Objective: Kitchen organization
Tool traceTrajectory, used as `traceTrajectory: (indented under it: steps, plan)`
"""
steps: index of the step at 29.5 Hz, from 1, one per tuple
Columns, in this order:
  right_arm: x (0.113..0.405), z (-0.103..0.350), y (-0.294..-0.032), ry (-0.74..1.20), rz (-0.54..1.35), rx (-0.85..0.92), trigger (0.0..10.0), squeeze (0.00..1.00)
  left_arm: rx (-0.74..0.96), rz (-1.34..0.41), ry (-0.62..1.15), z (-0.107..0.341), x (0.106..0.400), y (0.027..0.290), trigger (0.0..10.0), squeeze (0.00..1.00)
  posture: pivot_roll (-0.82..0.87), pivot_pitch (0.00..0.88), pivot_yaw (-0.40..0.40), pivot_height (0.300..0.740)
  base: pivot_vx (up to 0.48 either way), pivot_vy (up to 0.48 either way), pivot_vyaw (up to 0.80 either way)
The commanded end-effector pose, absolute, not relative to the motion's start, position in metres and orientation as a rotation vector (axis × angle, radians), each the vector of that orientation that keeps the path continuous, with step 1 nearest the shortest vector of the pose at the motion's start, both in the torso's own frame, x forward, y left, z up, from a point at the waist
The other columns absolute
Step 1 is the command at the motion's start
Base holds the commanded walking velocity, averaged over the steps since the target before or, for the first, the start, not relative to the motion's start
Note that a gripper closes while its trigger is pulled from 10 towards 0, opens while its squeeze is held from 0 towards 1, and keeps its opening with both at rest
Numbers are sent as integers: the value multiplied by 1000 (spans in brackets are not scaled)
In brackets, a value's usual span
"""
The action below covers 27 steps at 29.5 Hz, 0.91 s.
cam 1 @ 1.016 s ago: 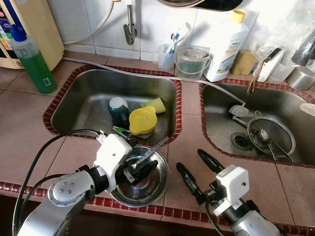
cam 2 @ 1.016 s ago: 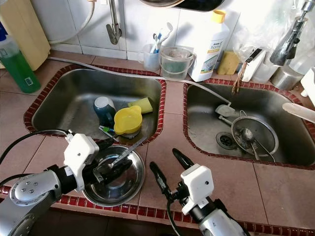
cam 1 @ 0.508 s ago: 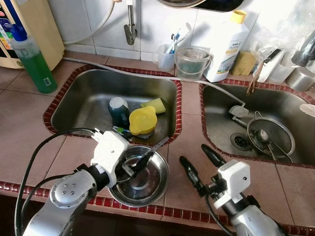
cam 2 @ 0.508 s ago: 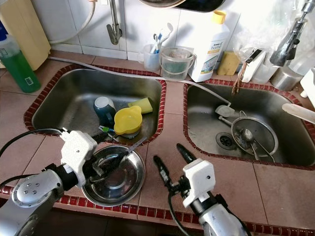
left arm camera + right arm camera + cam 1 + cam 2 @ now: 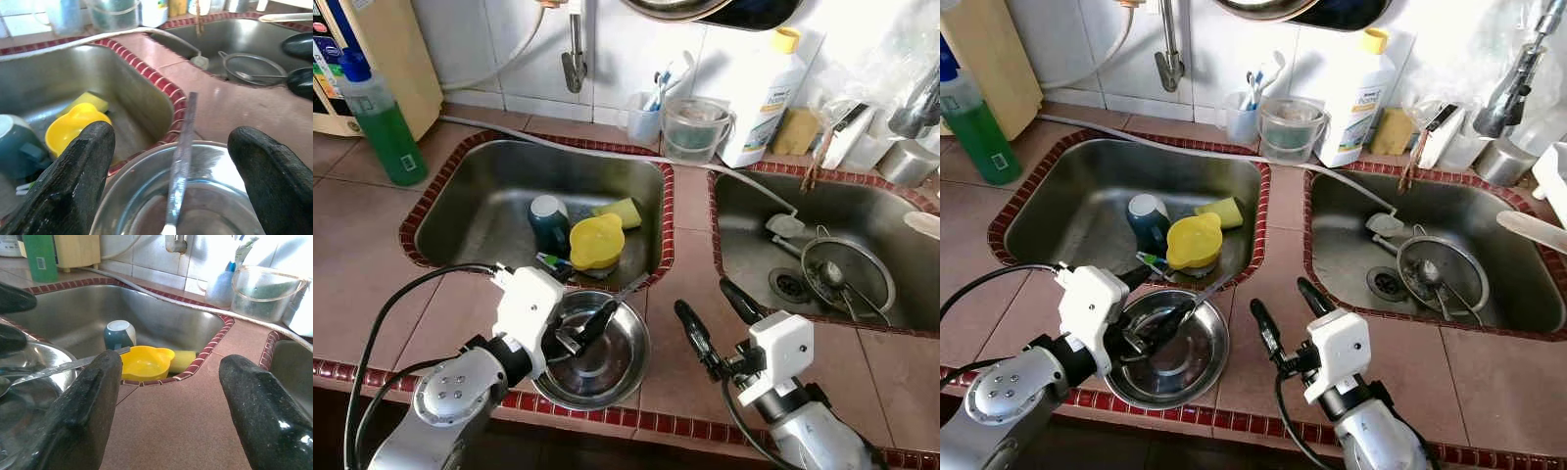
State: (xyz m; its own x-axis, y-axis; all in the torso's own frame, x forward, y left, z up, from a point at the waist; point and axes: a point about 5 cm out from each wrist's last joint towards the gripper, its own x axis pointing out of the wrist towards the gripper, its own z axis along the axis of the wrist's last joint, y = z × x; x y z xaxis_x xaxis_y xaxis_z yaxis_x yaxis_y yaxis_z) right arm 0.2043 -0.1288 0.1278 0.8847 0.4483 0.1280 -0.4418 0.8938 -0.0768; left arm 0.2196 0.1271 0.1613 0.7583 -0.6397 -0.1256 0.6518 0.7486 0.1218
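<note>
left gripper (image 5: pixel 582 331) spread wide above steel bowl (image 5: pixel 619 367) and spoon (image 5: pixel 180 161); right gripper (image 5: pixel 717 318) wide, empty. sink (image 5: pixel 489 196) dishes unsorted; judged early.

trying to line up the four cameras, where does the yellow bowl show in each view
Left eye view: the yellow bowl lies in the left sink, just behind the steel bowl.
Right eye view: same spot, beside the teal mug.
Left wrist view: beyond the left finger, in the sink.
Right wrist view: mid-picture, next to the mug.
Shared landmark: the teal mug, beside the yellow bowl in all four.
</note>
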Motion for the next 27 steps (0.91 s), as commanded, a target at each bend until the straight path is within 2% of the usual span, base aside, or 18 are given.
traceTrajectory:
  steps: [1, 10, 27]
  plan:
    - [204, 128, -133, -144, 456, -61, 10000, 0, 162, -745, 72, 165, 212, 124, 10000, 0, -163, 124, -63, 740, 0, 0, 0]
    - [203, 126, -134, -137, 460, -62, 10000, 0, 182, -796, 98, 164, 203, 126, 10000, 0, -153, 133, -65, 740, 0, 0, 0]
    - [204, 129, -134, -150, 442, -67, 10000, 0, 193, -806, 195, 140, 214, 106, 10000, 0, -192, 131, -47, 740, 0, 0, 0]
